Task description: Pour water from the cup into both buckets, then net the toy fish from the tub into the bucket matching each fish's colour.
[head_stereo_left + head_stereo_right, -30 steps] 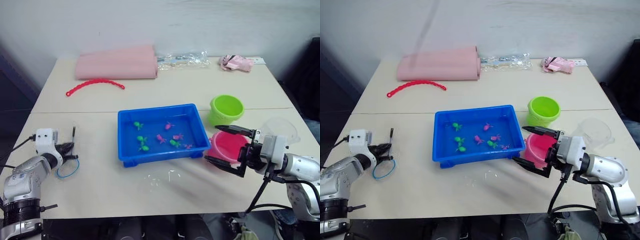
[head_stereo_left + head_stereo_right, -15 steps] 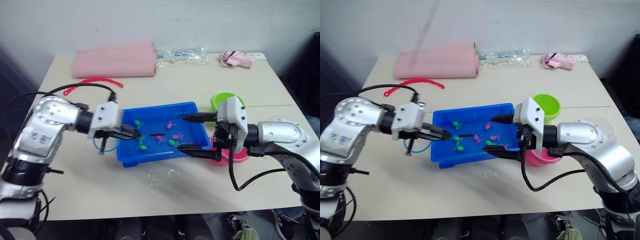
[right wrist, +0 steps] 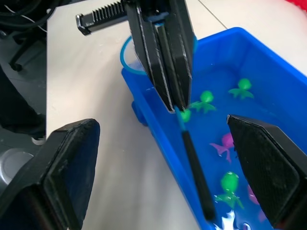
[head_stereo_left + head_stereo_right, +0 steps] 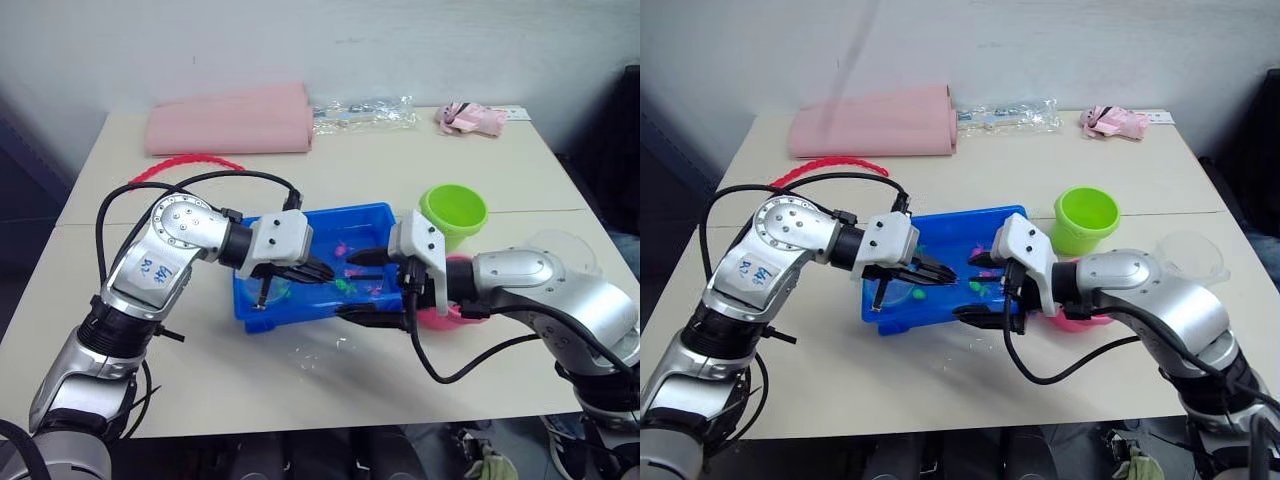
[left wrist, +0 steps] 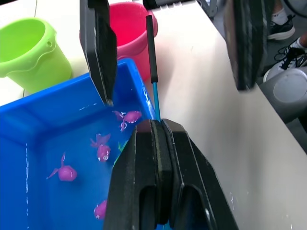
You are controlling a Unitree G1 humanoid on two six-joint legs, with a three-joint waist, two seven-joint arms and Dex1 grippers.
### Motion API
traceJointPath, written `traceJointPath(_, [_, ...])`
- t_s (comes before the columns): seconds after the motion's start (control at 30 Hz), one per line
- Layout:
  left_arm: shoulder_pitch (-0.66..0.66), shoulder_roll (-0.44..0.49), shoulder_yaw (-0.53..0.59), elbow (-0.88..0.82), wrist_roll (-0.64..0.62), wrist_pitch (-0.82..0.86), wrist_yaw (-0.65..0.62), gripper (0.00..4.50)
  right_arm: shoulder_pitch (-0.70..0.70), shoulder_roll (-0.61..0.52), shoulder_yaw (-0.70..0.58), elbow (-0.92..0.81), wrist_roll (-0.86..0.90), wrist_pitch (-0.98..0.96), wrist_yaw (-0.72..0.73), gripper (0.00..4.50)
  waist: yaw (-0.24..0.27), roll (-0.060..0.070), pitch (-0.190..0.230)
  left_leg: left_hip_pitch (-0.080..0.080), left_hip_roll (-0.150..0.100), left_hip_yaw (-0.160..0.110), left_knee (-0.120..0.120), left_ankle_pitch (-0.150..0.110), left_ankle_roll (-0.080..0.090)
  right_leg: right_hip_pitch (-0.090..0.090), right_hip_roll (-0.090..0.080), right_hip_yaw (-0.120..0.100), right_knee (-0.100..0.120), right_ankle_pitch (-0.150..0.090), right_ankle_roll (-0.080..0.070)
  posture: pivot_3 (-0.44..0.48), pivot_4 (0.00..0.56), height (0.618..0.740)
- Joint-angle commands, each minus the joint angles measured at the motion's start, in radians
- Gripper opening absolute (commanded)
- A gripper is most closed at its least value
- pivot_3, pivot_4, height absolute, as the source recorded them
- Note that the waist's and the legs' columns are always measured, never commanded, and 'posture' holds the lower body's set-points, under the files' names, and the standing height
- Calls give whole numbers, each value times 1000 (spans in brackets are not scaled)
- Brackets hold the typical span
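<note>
Beige counter (image 4: 330,390) carries the blue tub (image 4: 375,216), where both arms have swung in: the left hand (image 4: 318,271) is clamped on the net (image 3: 194,158), handle extended toward the wide-open right hand (image 4: 362,288); likely a handover before fishing begins.

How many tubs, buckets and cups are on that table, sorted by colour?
Blue tub: 1
Green bucket: 1
Pink bucket: 1
Clear cup: 1
Total: 4
</note>
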Motion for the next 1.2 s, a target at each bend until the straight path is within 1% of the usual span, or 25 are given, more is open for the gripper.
traceJointPath(0.03, [10,8,7,-48,3,1,3,106,-3,7,-10,-2,-22,-11,5,4500,0,0,0,0,0,0,0,0,0,0,0,0,0,0,0,0,150,740])
traceJointPath(0.13, [17,14,8,-54,9,2,3,0,-2,12,-11,3,-27,-14,11,3776,0,0,0,0,0,0,0,0,0,0,0,0,1,0,0,0,150,740])
traceJointPath(0.17, [18,15,8,-54,10,3,2,0,-2,14,-11,4,-27,-14,14,3394,0,0,0,0,0,0,0,0,0,0,0,0,1,0,0,0,150,740])
traceJointPath(0.2, [18,15,8,-53,12,2,2,0,-2,15,-11,6,-28,-13,18,2858,0,0,0,0,0,0,0,0,0,0,0,0,1,0,0,0,150,740])
traceJointPath(0.23, [18,15,7,-51,14,0,1,0,-2,14,-10,6,-29,-11,24,2470,0,0,0,0,0,0,0,0,0,0,0,0,1,0,0,0,150,740])
traceJointPath(0.27, [18,15,7,-48,16,-3,1,0,-1,13,-9,6,-30,-10,30,1928,0,0,0,0,0,0,0,0,0,0,0,0,1,0,0,0,150,740])
traceJointPath(0.4, [14,13,9,-39,25,-12,4,0,6,7,-16,6,-35,-9,45,71,0,0,0,0,0,0,0,0,0,0,0,0,1,0,0,0,150,740])
traceJointPath(0.53, [17,5,22,-31,11,-18,1,0,11,1,-26,11,-40,-14,62,25,0,0,0,0,0,0,0,0,0,0,0,0,1,0,0,0,150,740])
traceJointPath(0.6, [25,-8,43,-34,-18,4,12,699,19,-6,-30,13,-50,-32,75,0,0,0,0,0,0,0,0,0,0,0,0,0,1,0,0,0,150,740])
traceJointPath(0.63, [33,-12,62,-37,-38,13,17,931,22,-9,-33,13,-54,-40,81,0,0,0,0,0,0,0,0,0,0,0,0,0,1,0,0,0,150,740])
traceJointPath(0.7, [49,-12,99,-48,-87,18,5,1802,25,-13,-42,17,-62,-59,90,0,0,0,0,0,0,0,0,0,0,0,0,0,1,0,0,0,150,740])
traceJointPath(0.77, [71,-35,224,-48,-203,24,20,2696,26,-36,-69,32,-71,-88,117,0,-2,0,0,0,0,0,0,0,0,0,0,0,2,0,0,0,150,740])
traceJointPath(0.8, [77,-39,270,-48,-247,36,25,3138,27,-47,-79,38,-76,-100,128,0,-1,0,0,0,0,0,0,0,0,0,0,1,2,0,0,0,150,740])
traceJointPath(0.83, [78,-36,327,-30,-277,42,40,3726,30,-65,-92,49,-84,-113,143,0,-1,0,0,0,1,0,1,0,0,0,0,0,2,0,0,0,150,740])
traceJointPath(0.87, [80,-22,374,-10,-305,66,52,3883,35,-85,-104,59,-97,-132,161,0,-1,0,0,0,1,0,1,0,0,0,0,0,2,0,0,0,150,740])
traceJointPath(0.9, [86,-2,420,18,-320,75,60,4421,38,-106,-114,72,-115,-152,176,0,-1,0,0,0,0,0,1,0,0,0,0,0,2,0,0,0,150,740])
traceJointPath(1.0, [129,57,504,79,-315,62,70,4469,41,-169,-125,119,-191,-235,216,0,-5,0,0,2,0,1,1,0,0,1,0,1,0,0,0,0,150,740])
traceJointPath(1.1, [235,101,565,102,-291,11,68,4469,27,-238,-109,230,-341,-445,276,0,-4,0,0,3,0,2,0,0,0,0,0,2,0,0,0,0,150,740])
traceJointPath(1.2, [346,105,604,86,-297,-4,86,4469,-11,-264,-84,350,-460,-638,323,0,-4,0,0,3,0,3,0,0,0,0,0,3,0,0,0,0,150,740])
